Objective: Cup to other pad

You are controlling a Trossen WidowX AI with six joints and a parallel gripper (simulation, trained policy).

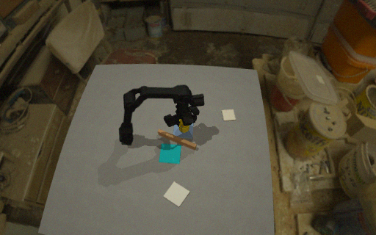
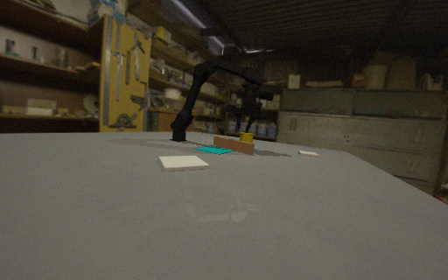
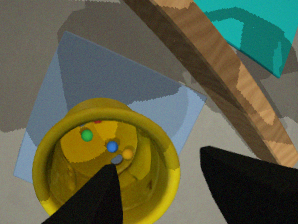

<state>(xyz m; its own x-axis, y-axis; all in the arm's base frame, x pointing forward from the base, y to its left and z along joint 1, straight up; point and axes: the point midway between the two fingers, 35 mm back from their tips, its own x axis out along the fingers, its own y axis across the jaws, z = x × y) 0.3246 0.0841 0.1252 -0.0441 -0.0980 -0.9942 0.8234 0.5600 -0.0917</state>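
Black fingers of our gripper (image 1: pixel 184 119) (image 2: pixel 243 130) (image 3: pixel 158 157) stand apart with nothing clamped between them. Just below, our yellow cup (image 1: pixel 184 128) (image 2: pixel 247 137) (image 3: pixel 142 165) stands upright on the blue pad (image 1: pixel 178 134) (image 2: pixel 256 149) (image 3: pixel 115 75), marbles inside: we make out green (image 3: pixel 87 135), blue (image 3: pixel 112 146) and orange (image 3: pixel 128 153) ones. In the wrist view one fingertip overlaps the cup's mouth and the other lies outside the rim; whether the first dips inside, we cannot tell.

We judge the step to be lining up the grasp. We would centre before going lower, then either straddle the whole body if it fits, or pinch one wall, keeping the inner finger off the marbles. We should close gently and level; a knock on the rim could tip the cup.

Close beside the pad, the wooden bar (image 1: pixel 176 139) (image 2: pixel 233 144) (image 3: pixel 225 65) calls for a clear upright lift. Beyond it from us lies the teal pad (image 1: pixel 170 153) (image 2: pixel 214 150) (image 3: pixel 265 30), likely our target.

Well away from the gripper, beyond the table (image 1: pixel 220 176) (image 2: pixel 262 192), a lidded can (image 1: pixel 312 128) carries lettering that seems to say "coffee". We can read no brand; other labels are too blurred.
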